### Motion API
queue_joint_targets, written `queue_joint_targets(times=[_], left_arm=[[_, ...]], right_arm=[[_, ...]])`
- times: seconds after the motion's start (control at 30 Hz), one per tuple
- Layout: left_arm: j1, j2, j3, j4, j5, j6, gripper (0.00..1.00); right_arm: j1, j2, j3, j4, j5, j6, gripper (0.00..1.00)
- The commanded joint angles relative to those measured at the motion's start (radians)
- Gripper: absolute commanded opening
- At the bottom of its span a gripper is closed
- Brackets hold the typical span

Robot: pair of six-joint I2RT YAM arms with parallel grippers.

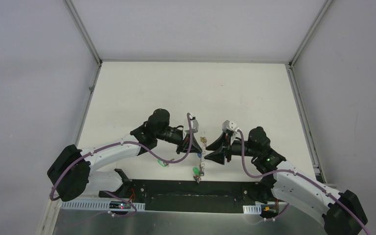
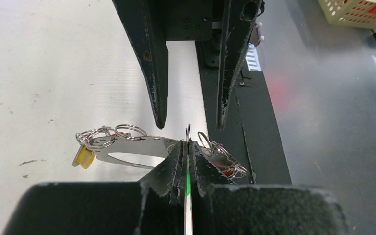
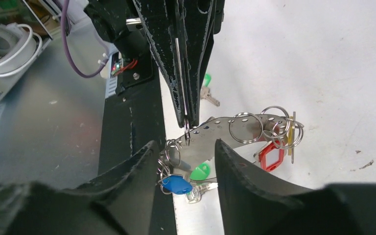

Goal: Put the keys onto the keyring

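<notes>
Right gripper (image 3: 186,143) is hanging half-open with the keyring (image 3: 225,128) just past its tips, strip running crosswise, blue key (image 3: 174,184) dangling in the gap; left gripper (image 3: 186,117) is pinching the strip tight partway along.

Left arm (image 1: 112,149) and right arm (image 1: 298,186) stand at the near edge of the table (image 1: 142,88): white shells, black joints, looping purple cables (image 3: 66,34), black tapered fingers (image 2: 152,58) scuffed pale; right arm shows a green light (image 1: 268,159).

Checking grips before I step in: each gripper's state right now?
Left gripper: closed on the keyring.
Right gripper: open, its fingers either side of the keyring, gripping nothing.
</notes>
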Motion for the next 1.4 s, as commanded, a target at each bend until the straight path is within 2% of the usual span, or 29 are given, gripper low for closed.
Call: queue_joint_targets(times=[0.0,0.07,0.23,0.47,0.57,0.77,1.03,1.37], left_arm=[[-0.013,-0.073,0.141,-0.316,-0.053,0.193,0.00],[-0.021,-0.075,0.197,-0.463,-0.078,0.261,0.00],[-0.071,-0.042,0.329,-0.734,-0.181,0.392,0.00],[-0.166,0.066,0.547,-1.043,-0.412,0.478,0.00],[-0.190,0.110,0.619,-1.124,-0.471,0.488,0.00],[-0.204,0.121,0.642,-1.137,-0.491,0.493,0.00],[-0.212,0.126,0.627,-1.119,-0.476,0.482,0.00],[-0.213,0.074,0.534,-0.971,-0.439,0.446,0.00]], right_arm=[[0.000,-0.044,0.048,0.024,0.029,-0.010,0.53],[0.000,-0.052,0.049,0.023,0.038,-0.010,0.56],[0.000,-0.023,0.074,0.029,0.026,-0.001,0.55],[0.000,0.045,0.089,0.100,-0.010,0.038,0.44],[0.002,0.067,0.080,0.136,-0.020,0.057,0.37],[0.008,0.108,0.053,0.221,-0.038,0.100,0.27],[0.028,0.163,0.030,0.328,-0.078,0.134,0.26],[0.075,0.258,0.010,0.441,-0.070,0.156,0.23]])
